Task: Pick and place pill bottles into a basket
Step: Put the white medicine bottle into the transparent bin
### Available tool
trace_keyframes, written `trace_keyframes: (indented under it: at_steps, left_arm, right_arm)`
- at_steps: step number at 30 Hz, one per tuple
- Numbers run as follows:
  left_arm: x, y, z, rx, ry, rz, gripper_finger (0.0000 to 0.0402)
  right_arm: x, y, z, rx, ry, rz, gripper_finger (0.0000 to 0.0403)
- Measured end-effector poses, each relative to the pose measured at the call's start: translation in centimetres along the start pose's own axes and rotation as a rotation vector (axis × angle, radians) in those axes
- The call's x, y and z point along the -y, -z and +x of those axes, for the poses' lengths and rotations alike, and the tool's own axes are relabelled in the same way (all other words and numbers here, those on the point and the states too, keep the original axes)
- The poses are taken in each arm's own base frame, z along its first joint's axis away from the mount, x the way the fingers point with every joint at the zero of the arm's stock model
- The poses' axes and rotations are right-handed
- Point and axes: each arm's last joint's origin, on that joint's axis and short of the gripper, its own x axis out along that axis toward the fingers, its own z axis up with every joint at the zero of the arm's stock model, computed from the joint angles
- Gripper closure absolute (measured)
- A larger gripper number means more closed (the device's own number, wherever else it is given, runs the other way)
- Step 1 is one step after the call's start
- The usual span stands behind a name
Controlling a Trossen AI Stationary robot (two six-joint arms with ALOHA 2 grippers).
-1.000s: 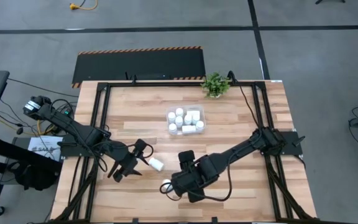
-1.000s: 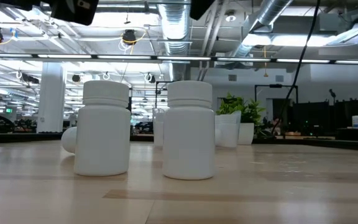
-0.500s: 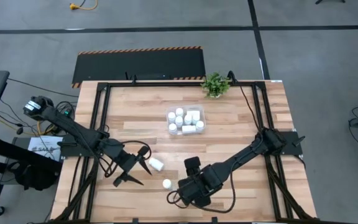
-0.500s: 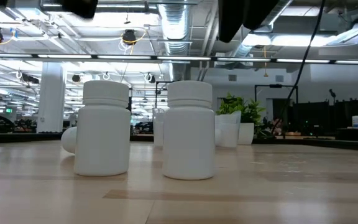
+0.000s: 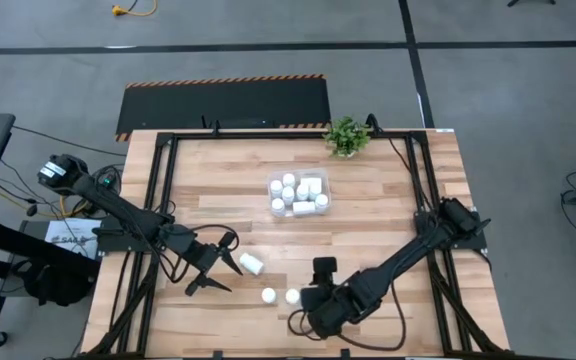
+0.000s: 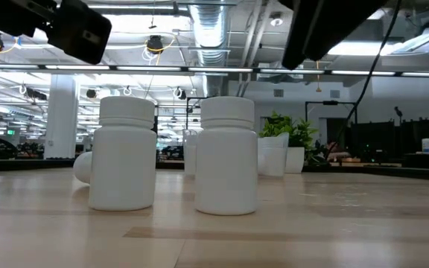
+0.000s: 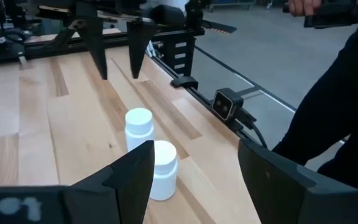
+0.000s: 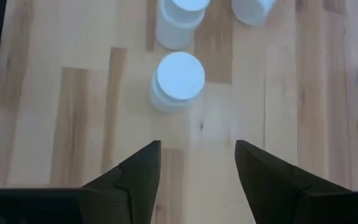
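Observation:
Two white pill bottles stand upright near the table's front edge (image 5: 268, 296) (image 5: 291, 296); they also show in the low view (image 6: 123, 152) (image 6: 227, 155). A third bottle (image 5: 252, 264) lies on its side. The clear basket (image 5: 323, 208) at mid table holds several bottles. My left gripper (image 5: 230, 265) is open and empty just left of the lying bottle. My right gripper (image 5: 306, 312) is open and empty, above and just right of the nearer upright bottle (image 8: 179, 81), with its fingers pointing down.
A small green potted plant (image 5: 346, 136) stands at the far edge. A black frame rail (image 7: 185, 56) runs along the table's sides. A person in dark clothes (image 7: 340, 124) stands beside the table. Bare wood lies between the basket and the loose bottles.
My right gripper has drawn back toward the table's right and near edges. It no longer covers the two upright bottles, which stand where they were. Both bottles have kept still in the low view.

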Motion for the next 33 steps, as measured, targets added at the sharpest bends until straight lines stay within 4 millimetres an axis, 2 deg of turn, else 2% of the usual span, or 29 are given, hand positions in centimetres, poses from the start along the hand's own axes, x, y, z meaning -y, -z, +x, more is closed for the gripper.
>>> trace_keyframes:
  at_steps: [7,12,17,25,33]
  left_arm:
    - [-0.1,0.1,0.0,-0.010,-0.031,0.010,0.0181]
    - [-0.1,0.3,0.0,-0.029,-0.033,0.008,0.0181]
    - [-0.1,0.3,0.0,-0.033,-0.032,0.004,0.0181]
    - [-0.1,0.3,0.0,-0.033,-0.032,-0.004,0.0181]
    - [-0.1,0.3,0.0,-0.033,-0.032,-0.006,0.0181]
  right_arm:
    - [-0.8,-0.1,1.3,0.014,0.003,0.026,0.0203]
    - [-0.1,-0.5,1.4,0.015,-0.015,0.068,0.0203]
    - [1.0,-1.1,2.0,-0.014,-0.103,0.112,0.0201]
    - [2.4,-2.1,2.6,0.011,-0.131,0.111,0.0160]
    - [2.2,-2.4,2.6,0.037,-0.189,0.035,0.0143]
